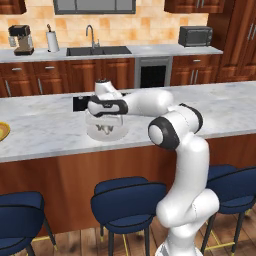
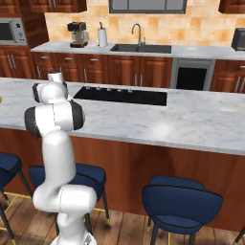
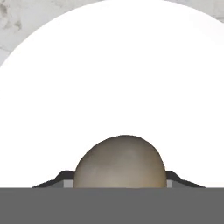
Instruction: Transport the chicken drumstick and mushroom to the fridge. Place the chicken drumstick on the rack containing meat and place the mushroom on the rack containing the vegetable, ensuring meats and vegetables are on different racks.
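The mushroom [image 3: 120, 162] is sitting on a white plate [image 3: 131, 78], showing as a rounded tan cap right at the bottom of the hand view, between the two dark fingertips [image 3: 63, 180] of the tool [image 3: 119, 183]. From the left base view, the plate [image 1: 106, 131] is resting on the marble worktop [image 1: 50, 125], toward its near edge and just in front of the dark cooktop [image 1: 80, 103] set into the slab, with the arm reaching down over it. The fingers are standing partway apart on either side of the cap; whether they are already gripping it cannot be told, since only their upper corners are peeking out beside the mushroom.

The step in hand is judged to be the pick of the mushroom. To do it well, the fingers should be closing evenly on the widest part of the cap, squeezing gently because the round, smooth shape could be slipping out sideways. The lift should be going straight up, clearing the plate's rim before any sideways swing, so the plate is not being dragged toward the worktop's near edge. The chicken drumstick cannot be made out here.
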